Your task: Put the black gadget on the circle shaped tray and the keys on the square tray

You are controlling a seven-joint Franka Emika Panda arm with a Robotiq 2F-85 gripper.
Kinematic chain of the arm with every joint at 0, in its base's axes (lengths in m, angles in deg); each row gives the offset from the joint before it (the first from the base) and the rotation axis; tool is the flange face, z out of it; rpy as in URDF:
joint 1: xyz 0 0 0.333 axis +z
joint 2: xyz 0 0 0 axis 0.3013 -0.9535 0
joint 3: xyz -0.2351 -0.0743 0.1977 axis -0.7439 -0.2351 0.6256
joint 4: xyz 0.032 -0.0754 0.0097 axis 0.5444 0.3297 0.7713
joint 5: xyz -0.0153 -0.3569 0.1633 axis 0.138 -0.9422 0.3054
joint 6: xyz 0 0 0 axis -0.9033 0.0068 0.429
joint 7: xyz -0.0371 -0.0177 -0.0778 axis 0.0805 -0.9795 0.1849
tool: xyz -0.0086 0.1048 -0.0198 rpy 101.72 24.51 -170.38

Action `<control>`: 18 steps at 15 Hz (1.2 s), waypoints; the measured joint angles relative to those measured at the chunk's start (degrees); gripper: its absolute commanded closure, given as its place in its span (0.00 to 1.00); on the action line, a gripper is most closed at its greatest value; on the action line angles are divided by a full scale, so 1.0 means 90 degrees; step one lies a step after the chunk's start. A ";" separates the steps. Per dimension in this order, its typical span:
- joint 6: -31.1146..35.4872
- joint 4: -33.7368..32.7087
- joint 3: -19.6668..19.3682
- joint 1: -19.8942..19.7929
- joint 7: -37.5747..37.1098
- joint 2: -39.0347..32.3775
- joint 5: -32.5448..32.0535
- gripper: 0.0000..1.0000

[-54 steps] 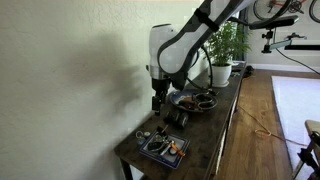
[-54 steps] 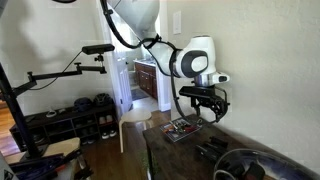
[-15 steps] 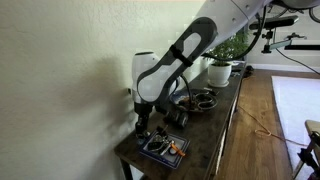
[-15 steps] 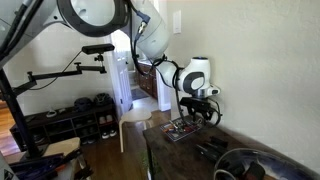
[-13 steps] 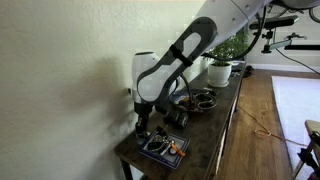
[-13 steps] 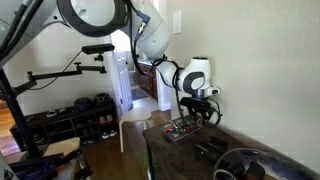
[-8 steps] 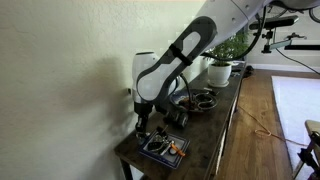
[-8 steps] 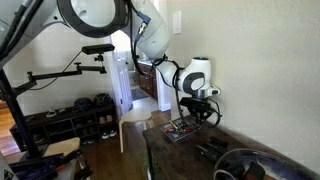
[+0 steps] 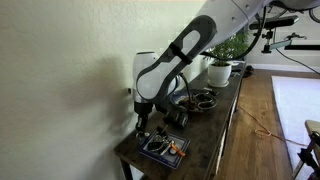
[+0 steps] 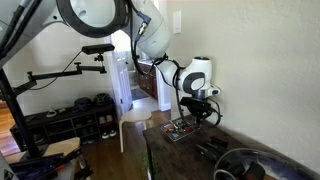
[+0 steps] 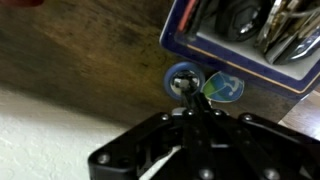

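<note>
Reaching my arm [image 9: 176, 58] steeply down by the wall [image 9: 60, 90], gripper [image 11: 190, 98] pinched nearly together at a round blue tag [image 11: 182, 82], hold unclear, square tray [image 11: 262, 78] corner just beyond, silvery keys [image 11: 285, 30] inside, bare tabletop [image 11: 80, 50] alongside, black gadget [image 9: 178, 117] and circle shaped tray [image 9: 203, 100] farther along.

home, shoe rack [image 10: 75, 118], potted plant [image 9: 222, 52], doorway [image 10: 141, 76]

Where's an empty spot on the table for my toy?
Bare table runs along the room-side edge, beside the square tray and gadget. Crowded: around the end effector, round tray and plant pot.
</note>
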 measured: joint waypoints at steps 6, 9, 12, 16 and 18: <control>0.0037 0.0027 0.0001 -0.0014 0.0101 0.0018 0.0000 0.94; 0.0103 0.0060 0.0001 -0.0029 0.0147 0.0046 -0.0001 0.95; 0.0264 0.0136 0.0001 -0.0054 0.0178 0.0109 -0.0001 0.95; 0.0597 0.0380 0.0001 -0.0086 0.0189 0.0428 -0.0007 0.94; 0.0675 0.0547 0.0002 -0.0097 0.0220 0.0666 -0.0009 0.67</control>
